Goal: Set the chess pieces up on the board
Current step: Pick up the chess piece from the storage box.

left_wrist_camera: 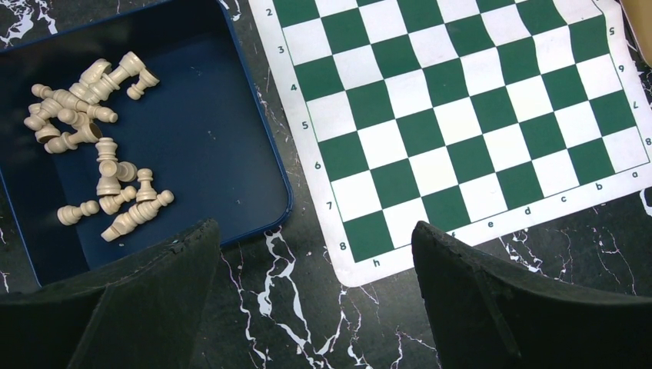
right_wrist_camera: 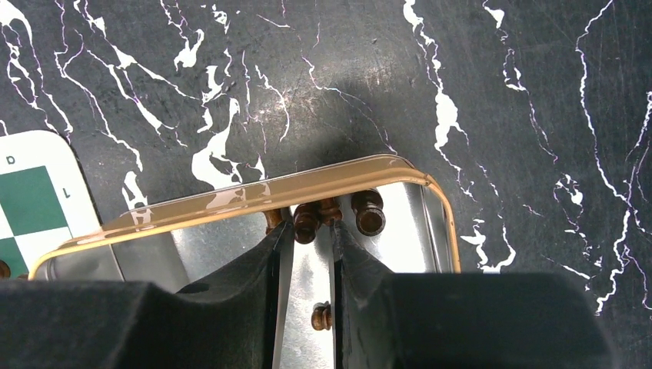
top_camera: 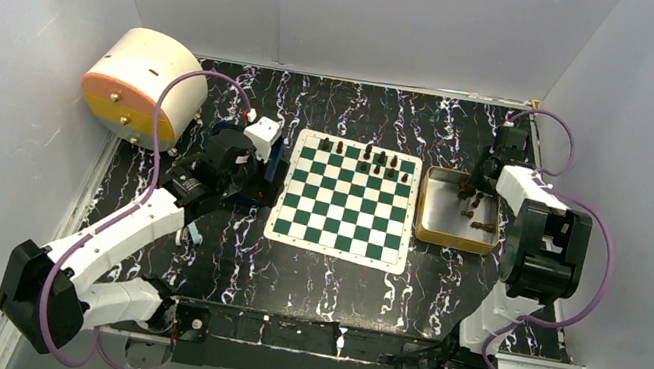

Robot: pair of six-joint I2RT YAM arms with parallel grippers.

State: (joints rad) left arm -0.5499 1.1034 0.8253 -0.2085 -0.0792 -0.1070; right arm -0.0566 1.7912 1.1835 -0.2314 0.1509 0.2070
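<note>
Top: shows the board [top_camera: 344,210] mid-table, chess pieces [top_camera: 381,160] on its far ranks, others in the gold tray [top_camera: 451,243]. Left wrist: shows the left gripper [left_wrist_camera: 314,231] spread wide, empty, beside the board's corner. Right wrist: shows the right gripper [right_wrist_camera: 309,231] narrowly parted over pieces in the tray; cannot tell whether one is gripped.

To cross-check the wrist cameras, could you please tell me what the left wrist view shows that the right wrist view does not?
Only left wrist: a dark blue tray holding cream chess pieces, and the wide-open left gripper. Only right wrist: a gold tin tray with dark brown chess pieces, at the right gripper. Both: the green-and-white checked board and black marbled table.
</note>
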